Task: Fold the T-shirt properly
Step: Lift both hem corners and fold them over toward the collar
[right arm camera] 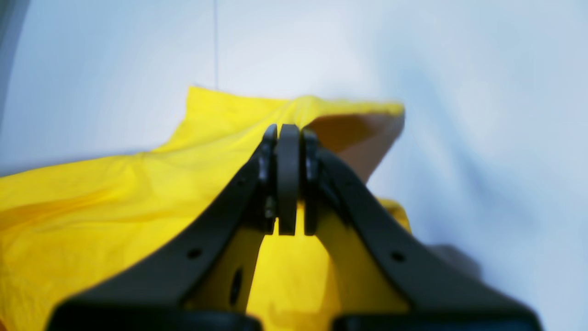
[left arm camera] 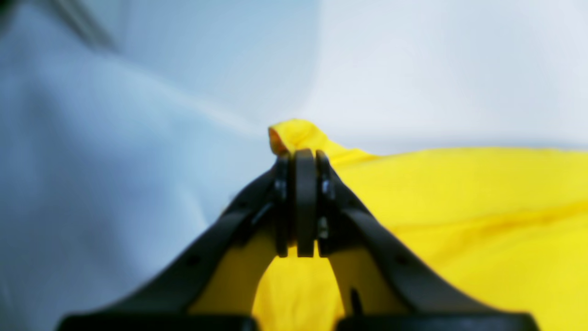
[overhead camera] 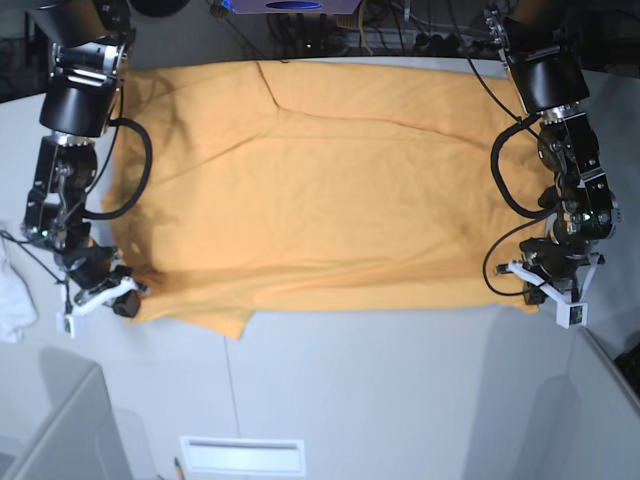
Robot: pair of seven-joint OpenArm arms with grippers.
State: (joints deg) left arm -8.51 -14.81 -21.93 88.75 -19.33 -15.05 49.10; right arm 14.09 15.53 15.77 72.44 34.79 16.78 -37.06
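Note:
The light-orange T-shirt (overhead camera: 320,200) lies spread wide over the white table (overhead camera: 380,380), its near edge running across the middle of the base view. My left gripper (overhead camera: 528,288) is at the shirt's near corner on that view's right. In the left wrist view the left gripper (left arm camera: 301,154) is shut on a small fold of the T-shirt (left arm camera: 459,197) that pokes out past the fingertips. My right gripper (overhead camera: 130,295) is at the near corner on the left. Seen from the right wrist, that gripper (right arm camera: 289,131) is shut on the edge of the T-shirt (right arm camera: 92,197), with a flap lifted beside it.
A small white cloth (overhead camera: 12,300) lies at the table's left edge, beside the right arm. Cables and equipment crowd the far edge (overhead camera: 400,40). A white label strip (overhead camera: 240,455) sits near the front of the table.

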